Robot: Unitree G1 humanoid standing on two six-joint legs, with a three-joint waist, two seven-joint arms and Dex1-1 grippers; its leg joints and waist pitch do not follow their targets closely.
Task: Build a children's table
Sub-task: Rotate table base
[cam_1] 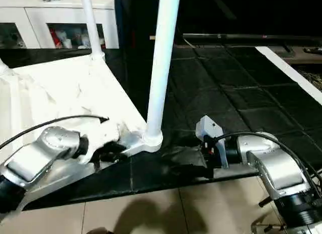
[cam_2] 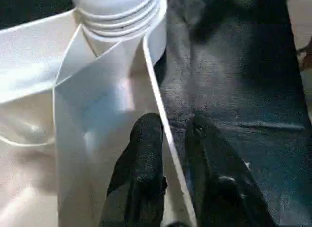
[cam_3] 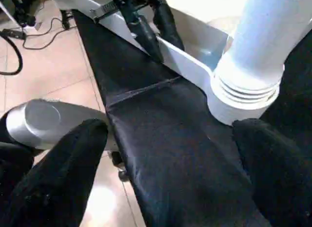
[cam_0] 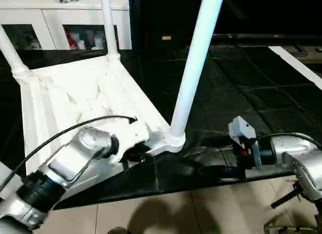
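Observation:
The children's table [cam_0: 75, 100] lies upside down on a black mat, its ribbed underside facing up and its white legs standing upward. The nearest leg [cam_0: 193, 68] rises from the near right corner collar [cam_0: 173, 138]. My left gripper [cam_2: 171, 127] straddles the thin frame rim [cam_2: 156, 85] just beside that corner. One black finger [cam_2: 146, 139] is inside the frame and the other is outside, closing on the rim. My right gripper [cam_3: 170, 132] hovers low over the mat just right of the same corner. It is wide open and holds nothing.
A white glass-door cabinet [cam_0: 50, 22] stands behind the table. The black mat [cam_0: 241, 93] stretches to the right and ends at a front edge above the tiled floor [cam_0: 201, 209]. A white strip [cam_0: 297, 63] crosses the far right.

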